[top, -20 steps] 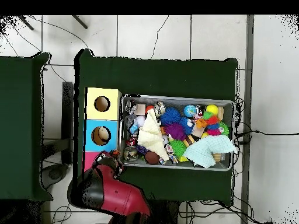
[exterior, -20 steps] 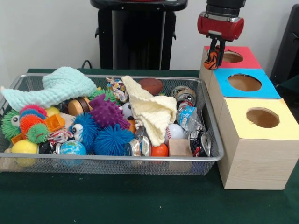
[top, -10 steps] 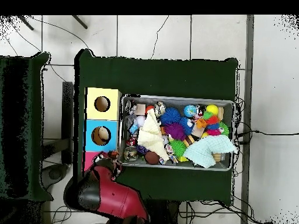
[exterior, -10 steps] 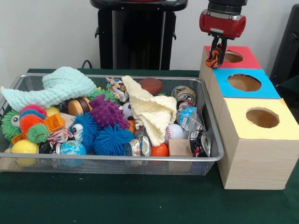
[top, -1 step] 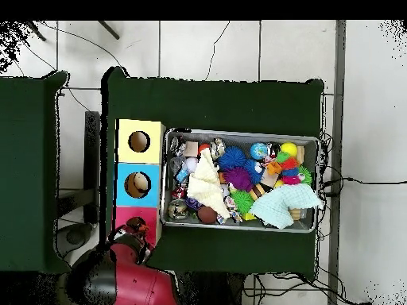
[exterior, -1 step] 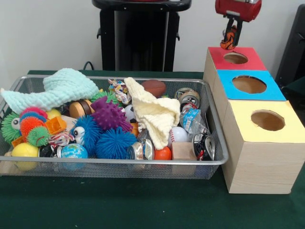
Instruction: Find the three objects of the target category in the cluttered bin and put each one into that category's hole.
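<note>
Now, seen from the front, the tool (exterior, -1 step: pixel 230 36) has risen since a moment ago and moved over toward the far red-topped box (exterior, -1 step: pixel 248 61), its fingers clamped on a small orange-and-black striped toy (exterior, -1 step: pixel 229 39) that hangs just above and behind the box's round hole (exterior, -1 step: pixel 235 58). Beside it stand a blue-topped box (exterior, -1 step: pixel 268 90) and a yellow-topped box (exterior, -1 step: pixel 281 132), touching in a row on the green bench (exterior, -1 step: pixel 119 205). The wire bin (exterior, -1 step: pixel 143 164) holds spiky balls, cloths and cans.

From overhead, the red arm (top, -1 step: pixel 119 278) has shifted leftward; the toy (top, -1 step: pixel 135 227) sits over the red box.
</note>
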